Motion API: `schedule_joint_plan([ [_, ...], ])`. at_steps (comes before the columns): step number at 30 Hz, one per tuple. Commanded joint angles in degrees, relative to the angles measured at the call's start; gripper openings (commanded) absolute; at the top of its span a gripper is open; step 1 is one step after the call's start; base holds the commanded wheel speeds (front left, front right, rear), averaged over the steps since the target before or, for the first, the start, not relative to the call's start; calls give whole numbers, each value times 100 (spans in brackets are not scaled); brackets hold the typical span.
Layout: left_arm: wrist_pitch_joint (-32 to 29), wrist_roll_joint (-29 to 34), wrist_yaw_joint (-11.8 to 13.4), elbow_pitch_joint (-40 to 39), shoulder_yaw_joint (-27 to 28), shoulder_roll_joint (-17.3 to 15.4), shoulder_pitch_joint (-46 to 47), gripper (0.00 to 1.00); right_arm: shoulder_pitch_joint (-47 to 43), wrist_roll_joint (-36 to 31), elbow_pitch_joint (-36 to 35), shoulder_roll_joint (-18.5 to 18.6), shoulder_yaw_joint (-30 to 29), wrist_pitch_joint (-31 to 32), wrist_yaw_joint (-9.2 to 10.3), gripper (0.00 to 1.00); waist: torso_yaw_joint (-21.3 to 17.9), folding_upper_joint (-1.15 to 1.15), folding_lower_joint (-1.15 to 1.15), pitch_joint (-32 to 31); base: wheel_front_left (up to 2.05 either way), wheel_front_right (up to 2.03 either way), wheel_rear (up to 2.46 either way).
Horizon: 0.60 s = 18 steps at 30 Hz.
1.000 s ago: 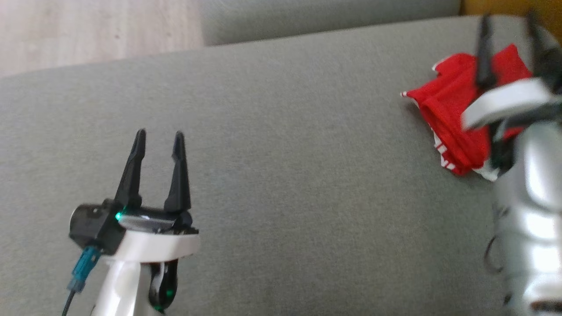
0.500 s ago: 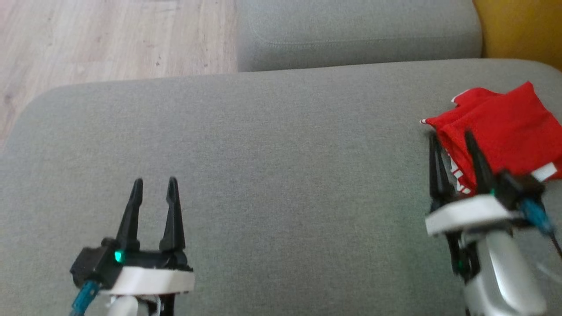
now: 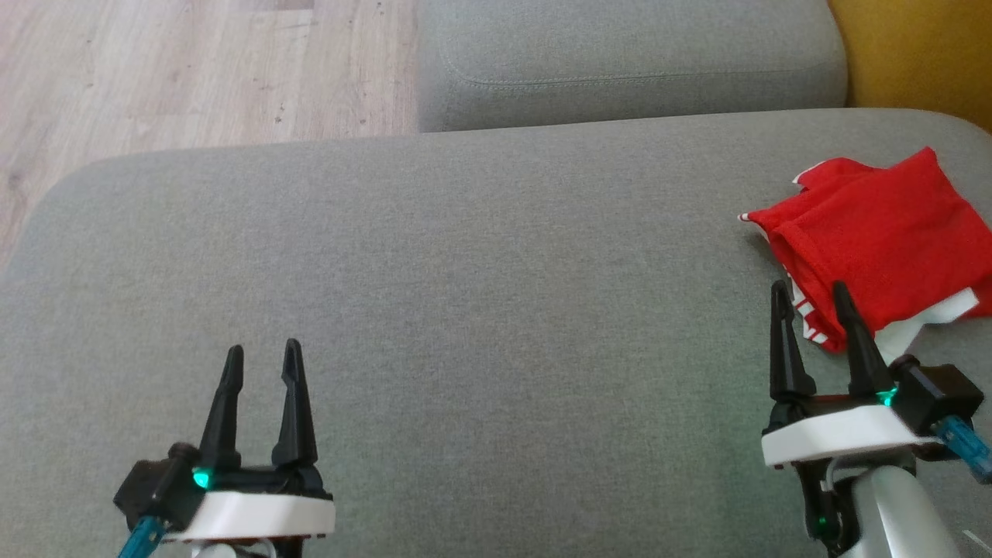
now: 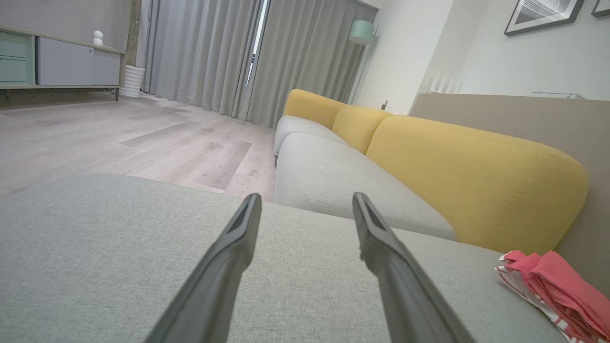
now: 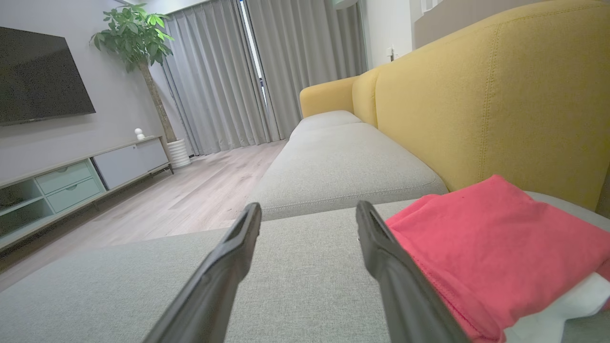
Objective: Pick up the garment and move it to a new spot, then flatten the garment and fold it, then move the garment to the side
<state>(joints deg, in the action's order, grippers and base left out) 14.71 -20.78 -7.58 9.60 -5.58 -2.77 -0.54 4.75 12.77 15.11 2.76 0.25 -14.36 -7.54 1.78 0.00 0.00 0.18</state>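
— Head view first: how many grippers are over that big grey seat cushion (image 3: 465,256)?
— Two. The left gripper (image 3: 263,349) hangs over the cushion's near left part and the right gripper (image 3: 808,288) over its near right part. Each has its two dark fingers spread wide, with nothing between them.
— And the garment?
— One garment (image 3: 876,232), red with white trim, lies folded at the cushion's far right corner. The right gripper's fingertips sit at its near edge. I can't tell whether they touch it.
— The left wrist view?
— Two fingers held apart and empty, low over the cushion. The garment lies well off at the cushion's right edge. Past the cushion are two more grey seats (image 4: 343,181) and three yellow back cushions (image 4: 476,176).
— The right wrist view?
— Again two fingers wide open, gripping nothing. The garment rests on the cushion just beside the finger on that view's right. Beyond the cushion stand one television (image 5: 38,76) and one potted plant (image 5: 133,38).
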Motion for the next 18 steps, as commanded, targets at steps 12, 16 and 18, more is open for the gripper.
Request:
schedule_joint_plan([
  [12,29,-35,10,-232,327,-11,184,100,194,144,-193,12,178,-63,5,100,-57,0,0,1,0,0,0],
  [16,29,-59,9,-246,388,-11,191,100,213,58,-193,12,217,-63,5,100,-56,0,0,6,0,0,0],
  [18,29,-116,14,-179,420,-11,178,100,218,77,-185,12,227,-63,5,100,-59,0,0,7,0,0,0],
])
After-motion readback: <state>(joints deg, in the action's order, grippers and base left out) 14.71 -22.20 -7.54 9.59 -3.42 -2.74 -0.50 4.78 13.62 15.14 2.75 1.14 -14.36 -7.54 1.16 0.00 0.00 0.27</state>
